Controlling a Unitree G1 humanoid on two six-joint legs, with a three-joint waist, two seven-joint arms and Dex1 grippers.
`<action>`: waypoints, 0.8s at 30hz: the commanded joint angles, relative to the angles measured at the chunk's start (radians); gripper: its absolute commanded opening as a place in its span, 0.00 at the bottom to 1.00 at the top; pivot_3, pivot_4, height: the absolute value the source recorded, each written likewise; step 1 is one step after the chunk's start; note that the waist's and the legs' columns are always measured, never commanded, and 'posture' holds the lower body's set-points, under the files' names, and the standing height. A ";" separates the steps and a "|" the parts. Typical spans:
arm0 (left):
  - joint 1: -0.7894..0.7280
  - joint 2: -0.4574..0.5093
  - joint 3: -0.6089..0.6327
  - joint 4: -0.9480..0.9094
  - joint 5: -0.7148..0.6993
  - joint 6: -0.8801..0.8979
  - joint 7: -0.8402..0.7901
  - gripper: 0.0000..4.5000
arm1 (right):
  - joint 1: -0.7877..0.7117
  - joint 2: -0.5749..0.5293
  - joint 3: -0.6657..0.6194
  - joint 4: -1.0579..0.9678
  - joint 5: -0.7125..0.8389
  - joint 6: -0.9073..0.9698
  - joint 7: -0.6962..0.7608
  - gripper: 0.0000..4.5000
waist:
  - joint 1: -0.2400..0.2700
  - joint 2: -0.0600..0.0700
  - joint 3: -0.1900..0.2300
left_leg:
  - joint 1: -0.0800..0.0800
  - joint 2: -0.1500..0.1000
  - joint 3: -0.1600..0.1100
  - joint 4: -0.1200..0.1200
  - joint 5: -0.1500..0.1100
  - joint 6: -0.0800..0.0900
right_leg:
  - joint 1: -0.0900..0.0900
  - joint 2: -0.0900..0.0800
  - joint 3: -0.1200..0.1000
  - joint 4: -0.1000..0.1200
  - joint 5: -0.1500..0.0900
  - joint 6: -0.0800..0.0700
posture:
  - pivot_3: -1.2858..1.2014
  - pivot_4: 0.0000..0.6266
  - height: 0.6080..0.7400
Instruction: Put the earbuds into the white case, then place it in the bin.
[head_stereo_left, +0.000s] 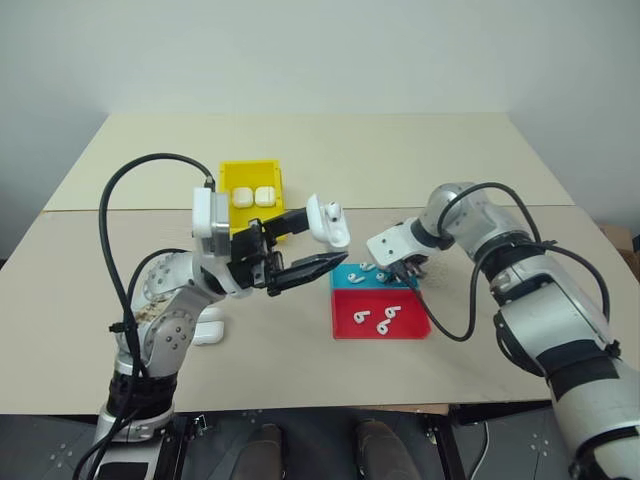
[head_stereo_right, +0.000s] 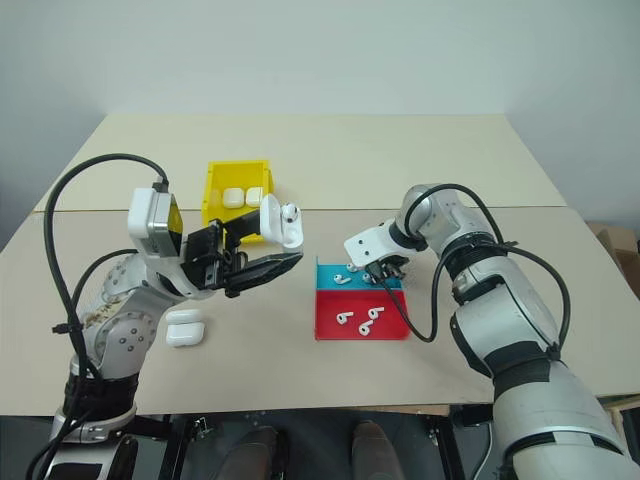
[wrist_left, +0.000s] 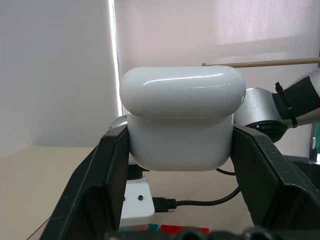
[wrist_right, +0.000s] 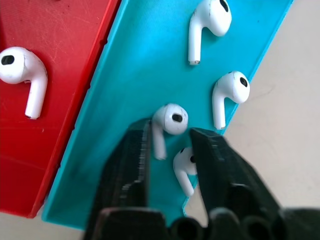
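My left gripper (head_stereo_left: 322, 238) is shut on the white case (head_stereo_left: 328, 222), holding it in the air above the table between the bin and the tray. In the head views the case's lid stands flipped open. In the left wrist view the case (wrist_left: 180, 95) sits squarely between both black fingers. My right gripper (wrist_right: 170, 132) points down into the tray's blue half (head_stereo_left: 345, 275), its fingers closing on one of the earbuds (wrist_right: 172, 119). Three more earbuds (wrist_right: 230, 90) lie close by on the blue. Others lie on the red half (head_stereo_left: 385, 322). The yellow bin (head_stereo_left: 250, 166) stands behind my left gripper.
Two white cases (head_stereo_left: 252, 197) sit side by side in the bin. Another white case (head_stereo_left: 208, 328) lies on the table near my left arm. The blue-and-red tray (head_stereo_left: 410, 325) sits at the front centre. A seam between two tabletops runs behind the tray.
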 joint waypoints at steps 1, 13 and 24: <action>-0.001 0.005 0.015 -0.036 -0.022 -0.004 0.008 0.62 | 0.012 0.007 0.003 0.008 -0.016 -0.004 0.002 0.14 | 0.000 0.000 0.000 | 0.000 0.000 0.000 0.000 0.000 0.000 | 0.000 0.000 0.000 0.000 0.000 0.000 | 0.52 0.24 1.00; -0.008 0.014 0.014 -0.020 -0.036 -0.003 -0.011 0.62 | 0.016 -0.017 -0.090 -0.059 0.092 0.130 0.107 0.14 | 0.001 0.000 0.000 | 0.000 0.000 0.000 0.000 0.000 0.000 | 0.000 0.000 0.000 0.000 0.000 0.000 | 0.52 0.24 1.00; -0.072 0.008 0.008 0.066 -0.045 -0.010 -0.074 0.62 | 0.177 -0.197 -0.371 -0.708 0.557 0.897 0.195 0.14 | 0.027 0.001 0.001 | -0.009 -0.001 -0.001 0.000 0.000 0.000 | -0.007 -0.002 -0.001 -0.001 0.000 0.000 | 0.52 0.24 1.00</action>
